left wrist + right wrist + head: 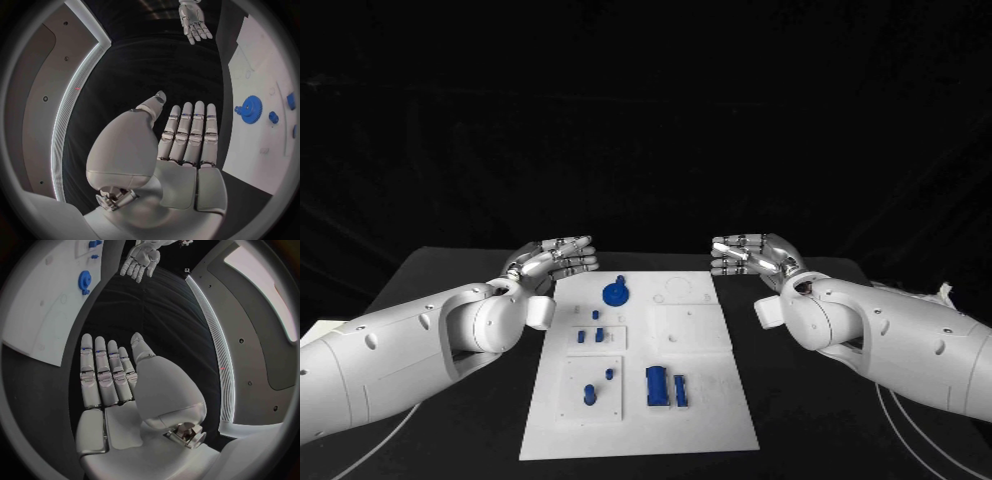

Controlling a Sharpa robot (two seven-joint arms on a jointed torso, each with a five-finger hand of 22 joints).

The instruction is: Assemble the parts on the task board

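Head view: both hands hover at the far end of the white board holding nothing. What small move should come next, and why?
Probably the left hand should come down toward the blue gear-shaped part on the white task board. Both hands are open and empty, the right hand too, and the gear lies nearest the left hand's fingers, with other blue parts farther down the board.

Black table (444,275) under a black backdrop (646,110) — in the wrist views, grey panels (37,95) edged by a bright light strip (69,107).
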